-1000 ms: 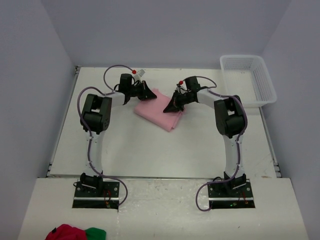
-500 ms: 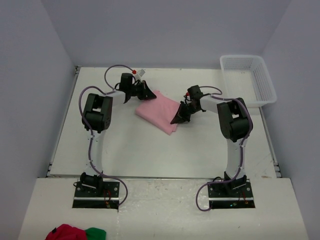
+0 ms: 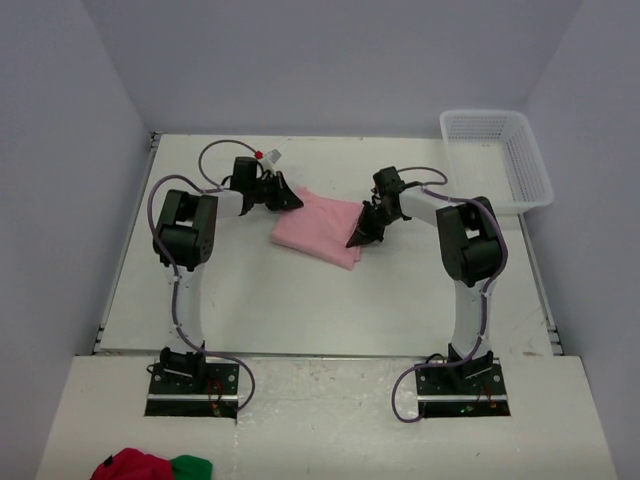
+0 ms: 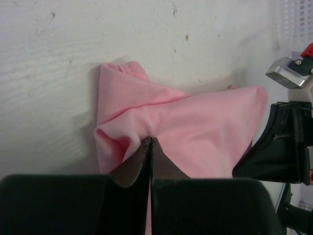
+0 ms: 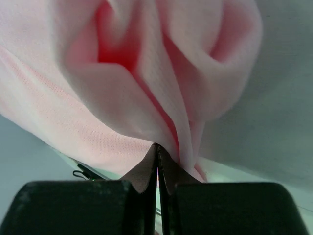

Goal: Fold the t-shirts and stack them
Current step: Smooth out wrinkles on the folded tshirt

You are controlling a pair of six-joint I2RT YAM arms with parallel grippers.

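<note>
A light pink t-shirt (image 3: 316,230) lies folded into a rough rectangle on the white table, between my two arms. My left gripper (image 3: 291,200) is at its far left corner. In the left wrist view the left gripper (image 4: 150,140) is shut, pinching a fold of the pink cloth (image 4: 195,132). My right gripper (image 3: 357,238) is at the shirt's right edge. In the right wrist view the right gripper (image 5: 157,146) is shut on bunched pink cloth (image 5: 122,88) that rises in folds above the tips. The collar and neck label are hidden.
A white plastic basket (image 3: 500,160) stands at the table's far right corner; its mesh also shows in the left wrist view (image 4: 293,19). Red and green cloth (image 3: 140,466) lies on the near ledge at the left, beside the left arm's base.
The right gripper has moved from the shirt's far right corner toward me along its right edge. The left gripper has shifted slightly left and nearer. The shirt has shifted a little.
</note>
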